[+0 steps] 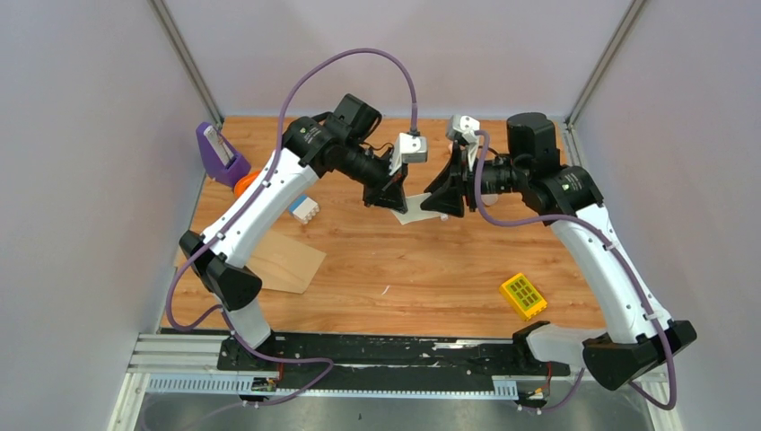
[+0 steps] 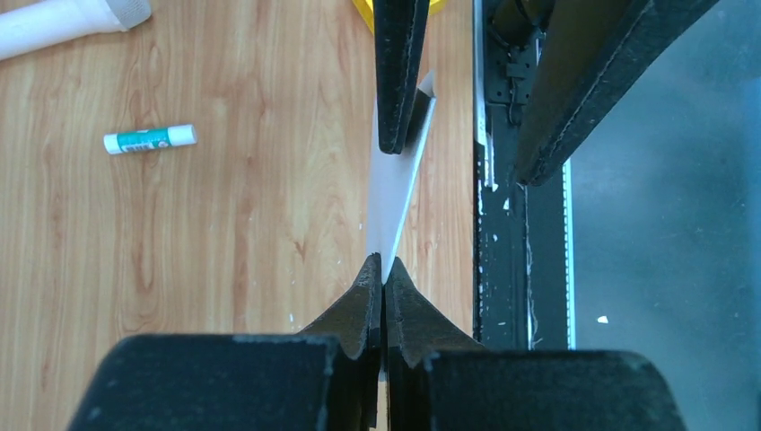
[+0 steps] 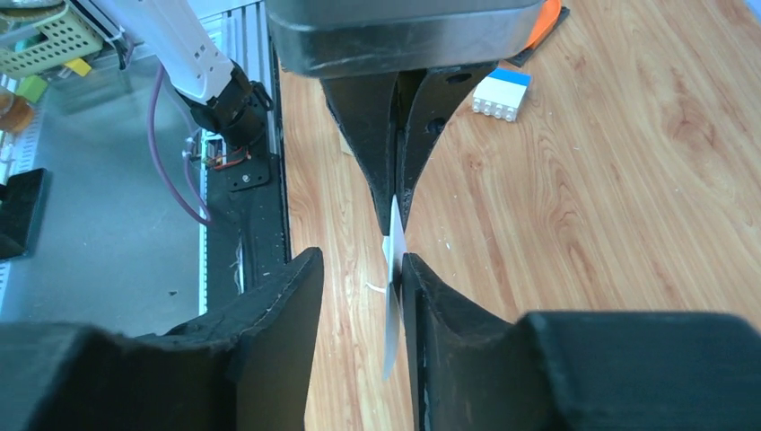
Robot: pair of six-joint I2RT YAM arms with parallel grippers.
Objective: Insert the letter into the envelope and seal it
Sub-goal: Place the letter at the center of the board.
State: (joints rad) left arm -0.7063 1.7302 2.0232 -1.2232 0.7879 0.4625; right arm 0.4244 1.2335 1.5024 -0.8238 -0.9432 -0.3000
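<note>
Above the wooden table, left gripper pinches the letter between closed jaws, right gripper gapes around it, probably a handover; next it must reach the envelope.

Over the middle of the table, the letter, between the left gripper and the right gripper. To the left, near the front edge, the envelope, partly under the left arm; behind it, a small brick. To the right, near the front, a block.
</note>
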